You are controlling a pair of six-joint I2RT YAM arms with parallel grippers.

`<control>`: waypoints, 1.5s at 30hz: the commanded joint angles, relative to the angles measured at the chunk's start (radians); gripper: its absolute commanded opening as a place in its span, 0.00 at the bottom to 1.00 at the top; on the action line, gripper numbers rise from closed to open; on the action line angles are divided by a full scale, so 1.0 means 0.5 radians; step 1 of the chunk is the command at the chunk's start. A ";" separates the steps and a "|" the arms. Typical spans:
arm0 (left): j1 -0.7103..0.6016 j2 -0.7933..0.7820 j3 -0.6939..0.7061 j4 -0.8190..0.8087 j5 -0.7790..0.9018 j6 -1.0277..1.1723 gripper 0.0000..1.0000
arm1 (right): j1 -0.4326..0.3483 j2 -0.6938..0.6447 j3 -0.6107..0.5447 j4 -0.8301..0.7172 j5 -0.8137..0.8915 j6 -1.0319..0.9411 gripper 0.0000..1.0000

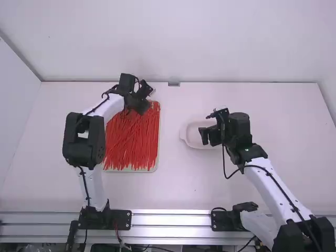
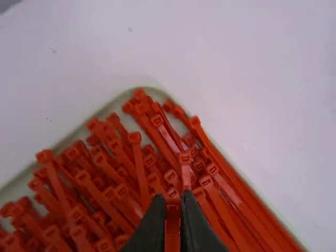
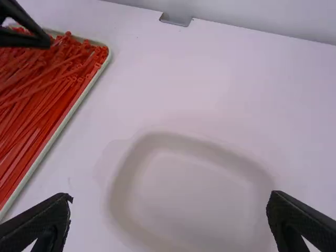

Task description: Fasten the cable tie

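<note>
A pale flat tray (image 3: 62, 125) on the white surface (image 1: 252, 105) holds a thick heap of orange-red cable ties (image 1: 132, 137). A shallow white dish (image 3: 189, 189) stands well apart to the tray's right, showing its smooth white floor.

In the high view the left gripper (image 1: 143, 100) sits over the tray's far right corner, its fingertips too small to read. The left wrist view shows them clenched on one cable tie (image 2: 184, 168), whose tail is cut off between the fingers (image 2: 152, 226).

The right gripper (image 1: 209, 135) covers part of the dish from above. In the right wrist view the dish's outline is cut off at the bottom and the fingers (image 3: 42, 220) are spread wide, grasping nothing.
</note>
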 commanded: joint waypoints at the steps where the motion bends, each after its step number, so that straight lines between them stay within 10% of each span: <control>1: 0.011 -0.002 0.130 -0.060 0.036 -0.043 0.02 | 0.002 0.017 0.064 0.005 0.003 0.004 1.00; 21: 0.052 -0.136 0.781 -0.549 0.146 -0.095 0.02 | 0.002 0.017 0.064 0.005 0.003 0.005 1.00; 45: 0.271 -0.540 0.809 -0.364 0.722 -0.249 0.02 | 0.001 0.017 0.064 0.114 -0.069 0.114 1.00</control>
